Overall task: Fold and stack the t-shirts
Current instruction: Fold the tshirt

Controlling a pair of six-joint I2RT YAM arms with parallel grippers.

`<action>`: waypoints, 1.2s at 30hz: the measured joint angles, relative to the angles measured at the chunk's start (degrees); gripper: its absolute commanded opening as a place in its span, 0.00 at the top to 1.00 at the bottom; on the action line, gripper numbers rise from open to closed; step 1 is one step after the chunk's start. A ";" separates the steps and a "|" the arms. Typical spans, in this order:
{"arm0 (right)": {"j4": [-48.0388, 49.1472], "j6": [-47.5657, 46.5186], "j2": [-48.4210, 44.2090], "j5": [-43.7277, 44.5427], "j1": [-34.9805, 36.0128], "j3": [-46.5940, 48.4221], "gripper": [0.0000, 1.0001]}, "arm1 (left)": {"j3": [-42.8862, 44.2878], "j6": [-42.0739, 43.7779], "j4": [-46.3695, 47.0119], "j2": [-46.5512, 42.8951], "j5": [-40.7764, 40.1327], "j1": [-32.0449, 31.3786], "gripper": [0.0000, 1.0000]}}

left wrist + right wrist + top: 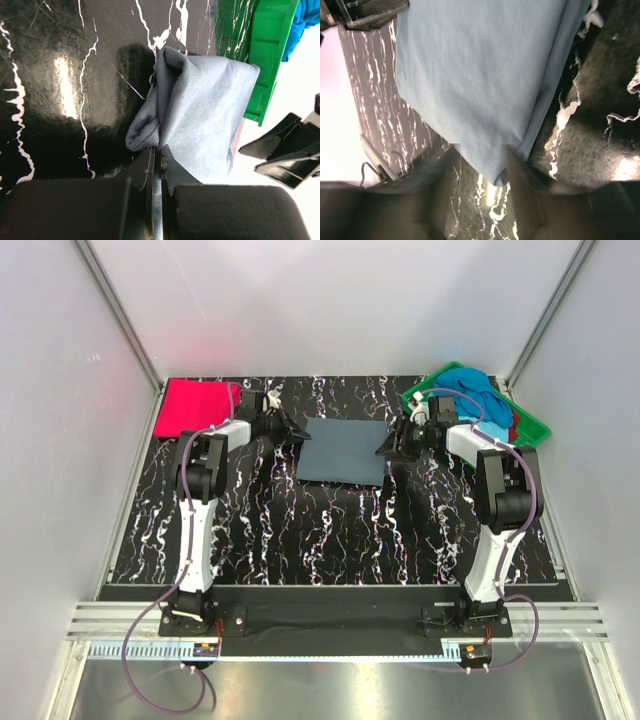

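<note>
A slate grey-blue t-shirt (pixel 345 450) lies folded into a rectangle at the middle back of the table. My left gripper (pixel 297 433) is at its left edge; in the left wrist view it (pixel 160 155) is shut on a bunched fold of this shirt (pixel 200 105). My right gripper (pixel 383 448) is at the shirt's right edge; in the right wrist view it (pixel 481 152) is open, jaws standing either side of a corner of the shirt (pixel 475 75). A bright red-pink t-shirt (pixel 195 407) lies folded at the back left. A turquoise t-shirt (pixel 470 390) is piled in the tray.
A green plastic tray (pixel 535 425) stands at the back right, holding the cloth pile with a bit of red (pixel 516 427) showing. Its wall (pixel 267 60) shows in the left wrist view. White enclosure walls surround the black marbled table (pixel 330 530).
</note>
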 measured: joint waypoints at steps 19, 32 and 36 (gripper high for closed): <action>10.01 7.63 2.99 -14.27 1.95 -4.22 0.77 | -2.34 -0.35 0.79 -1.01 0.59 0.02 1.00; 8.35 7.50 3.39 -9.73 0.28 -6.01 0.61 | -2.86 4.20 -1.44 -2.84 2.01 0.26 0.53; 6.49 7.48 -2.64 -8.74 0.28 -6.40 0.61 | -4.59 7.34 -4.79 -5.49 -0.26 0.22 0.52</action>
